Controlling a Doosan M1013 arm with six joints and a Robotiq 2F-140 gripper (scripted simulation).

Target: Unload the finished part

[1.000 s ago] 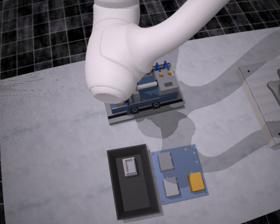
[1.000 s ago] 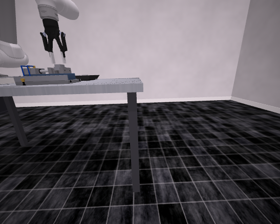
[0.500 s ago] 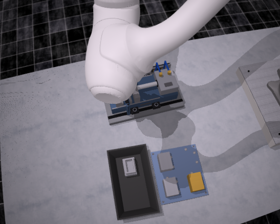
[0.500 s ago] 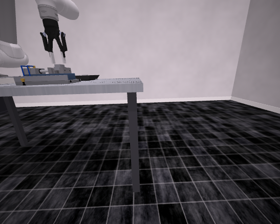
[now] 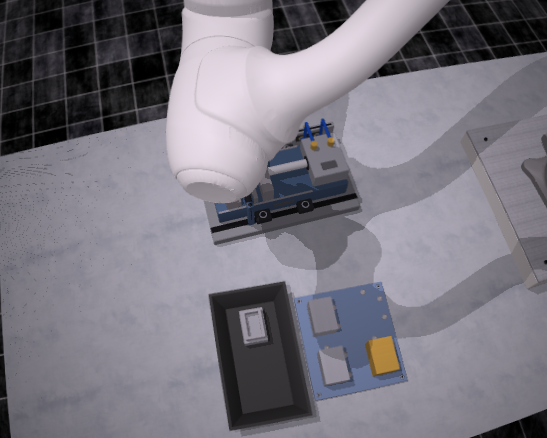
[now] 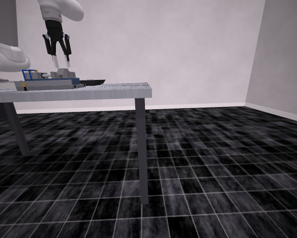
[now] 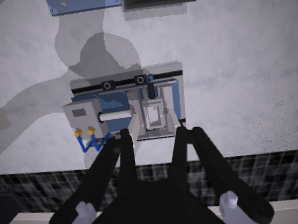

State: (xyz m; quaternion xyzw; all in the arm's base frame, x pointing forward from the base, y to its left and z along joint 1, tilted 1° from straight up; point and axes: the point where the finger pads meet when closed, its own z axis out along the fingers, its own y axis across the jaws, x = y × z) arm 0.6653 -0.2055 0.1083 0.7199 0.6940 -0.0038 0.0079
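Note:
The blue vise (image 5: 291,185) (image 7: 112,102) (image 6: 44,81) stands at the middle of the table. A grey pocketed part (image 7: 153,116) (image 6: 62,72) sits between its jaws, pocket up. My gripper (image 6: 62,64) (image 7: 154,118) hangs straight above that part, a little clear of it, with its fingers partly spread and nothing between them. In the top view the arm hides the gripper and most of the part. The dark outfeed tray (image 5: 221,350) stands in front of the vise. Another grey pocketed part (image 5: 253,326) lies flat on its floor, near the far end.
A blue fixture plate (image 5: 361,320) beside the tray carries two grey blocks (image 5: 324,315) (image 5: 334,367) and a yellow block (image 5: 382,355). The arm's grey base plate (image 5: 501,180) is at the right. The table's edge lies close behind the vise in the wrist view.

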